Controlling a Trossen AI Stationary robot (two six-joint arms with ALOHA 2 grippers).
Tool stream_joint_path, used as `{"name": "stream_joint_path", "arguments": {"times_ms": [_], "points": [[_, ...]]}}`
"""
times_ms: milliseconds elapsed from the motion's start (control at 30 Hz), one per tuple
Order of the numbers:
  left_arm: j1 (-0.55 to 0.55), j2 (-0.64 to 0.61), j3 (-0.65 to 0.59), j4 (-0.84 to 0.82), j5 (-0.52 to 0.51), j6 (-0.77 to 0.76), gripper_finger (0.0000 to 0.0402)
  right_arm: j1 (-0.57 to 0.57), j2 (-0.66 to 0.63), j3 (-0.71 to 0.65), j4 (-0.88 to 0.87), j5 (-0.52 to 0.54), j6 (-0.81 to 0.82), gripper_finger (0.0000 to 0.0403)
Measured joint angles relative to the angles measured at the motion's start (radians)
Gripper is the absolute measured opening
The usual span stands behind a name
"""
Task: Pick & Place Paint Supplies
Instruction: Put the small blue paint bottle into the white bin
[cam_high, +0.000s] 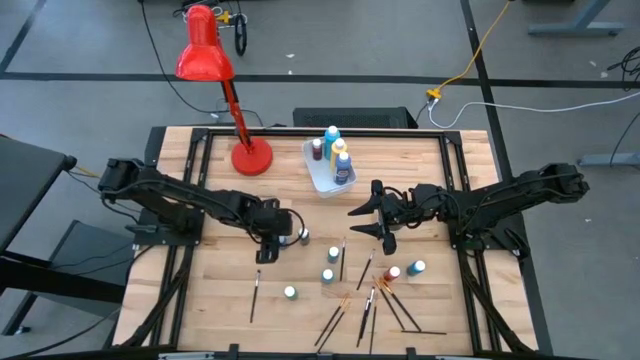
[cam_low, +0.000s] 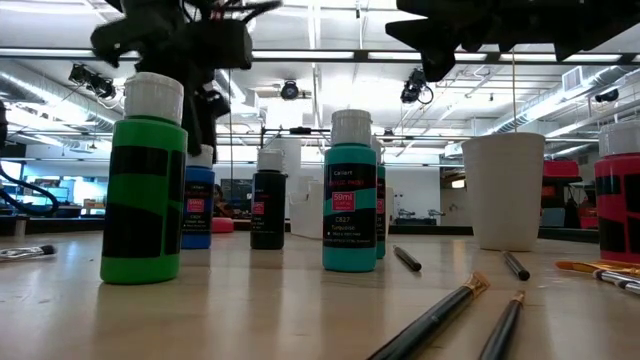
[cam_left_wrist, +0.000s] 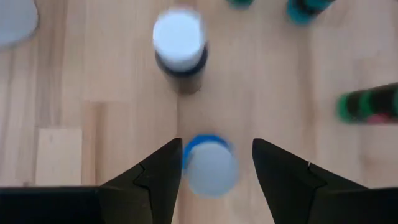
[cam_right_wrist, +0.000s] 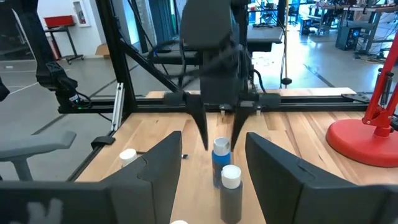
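A blue paint bottle with a white cap stands upright on the wooden table. My left gripper points steeply down over it, open, with one finger on each side of the cap and a gap showing. A dark bottle stands just beyond it. My right gripper hovers level and open near the table's middle, facing my left gripper and holding nothing. Several loose bottles and thin paintbrushes lie toward the near edge.
A white tub with several bottles in it stands at the far middle. The red lamp's base sits to its left. In the low view a green bottle, a teal bottle and a red one stand near the front.
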Motion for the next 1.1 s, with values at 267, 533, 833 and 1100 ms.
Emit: {"name": "stream_joint_path", "arguments": {"times_ms": [267,533,833,1100], "points": [[0.000,0.006,0.002,-0.014,-0.030,0.011,0.0206,0.000,0.000,0.000,0.000,0.000,0.000,0.0178],[0.000,0.005,0.001,-0.018,-0.005,0.036,0.0167,0.000,0.000,0.000,0.001,0.000,0.000,0.0178],[0.015,0.005,0.112,-0.044,-0.127,0.141,0.0128,0.000,0.000,0.000,0.002,0.000,0.000,0.0178],[0.157,0.005,0.346,-0.138,-0.227,0.347,0.0128,0.000,0.000,0.000,0.008,0.000,-0.001,0.0178]]}}
